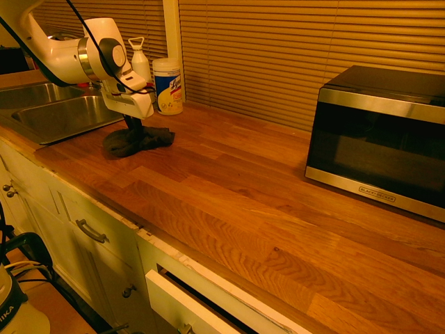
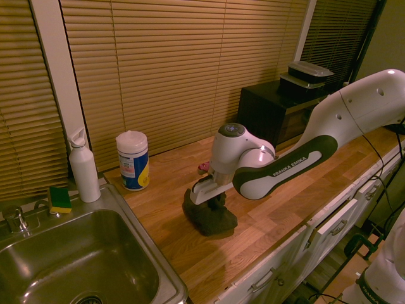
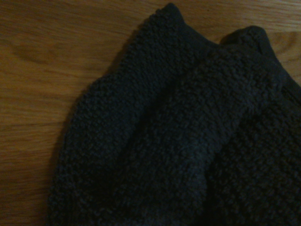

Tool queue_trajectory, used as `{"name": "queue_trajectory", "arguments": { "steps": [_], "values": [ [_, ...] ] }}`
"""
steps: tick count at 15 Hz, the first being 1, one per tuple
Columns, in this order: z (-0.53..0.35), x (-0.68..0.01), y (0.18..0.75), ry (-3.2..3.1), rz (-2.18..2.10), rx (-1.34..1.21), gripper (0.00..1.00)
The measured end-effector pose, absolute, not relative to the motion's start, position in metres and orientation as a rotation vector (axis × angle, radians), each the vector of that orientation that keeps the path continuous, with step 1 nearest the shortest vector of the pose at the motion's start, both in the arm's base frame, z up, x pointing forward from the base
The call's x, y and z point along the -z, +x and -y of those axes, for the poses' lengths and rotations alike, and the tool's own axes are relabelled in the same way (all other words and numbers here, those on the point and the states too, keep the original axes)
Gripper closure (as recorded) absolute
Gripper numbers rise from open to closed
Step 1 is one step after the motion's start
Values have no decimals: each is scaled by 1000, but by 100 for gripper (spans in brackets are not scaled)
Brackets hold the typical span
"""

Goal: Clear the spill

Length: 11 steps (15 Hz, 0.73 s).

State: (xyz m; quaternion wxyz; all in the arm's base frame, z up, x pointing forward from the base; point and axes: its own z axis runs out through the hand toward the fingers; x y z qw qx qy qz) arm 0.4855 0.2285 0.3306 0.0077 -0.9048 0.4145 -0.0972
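Note:
A dark grey-brown rag [image 1: 142, 141] of lumpy cloth lies bunched on the wooden counter [image 1: 236, 188], close to the sink. My gripper [image 1: 133, 126] points straight down into the rag's top and is shut on the rag, pressing it to the counter. The second exterior view shows the same: gripper [image 2: 217, 201] down in the rag [image 2: 212, 219]. In the wrist view the rag [image 3: 178, 141] fills most of the picture over bare wood. The spill is hidden; no stain shows on the wood around the rag.
A steel sink [image 1: 55, 115] lies just beside the rag. A wipes canister [image 1: 167, 85] and a white bottle [image 1: 140, 59] stand behind it by the blinds. A microwave [image 1: 382, 139] stands far along the counter. A sponge [image 2: 60, 199] rests on the sink's rim.

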Motion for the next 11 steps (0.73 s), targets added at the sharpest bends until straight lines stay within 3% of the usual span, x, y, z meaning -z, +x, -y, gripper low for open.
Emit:
{"name": "queue_trajectory", "arguments": {
  "steps": [6, 11],
  "values": [
    [-230, -340, 481, -2815, -1294, 317, 0],
    [-221, -389, 452, -2760, -1331, 369, 0]
  ]
}}
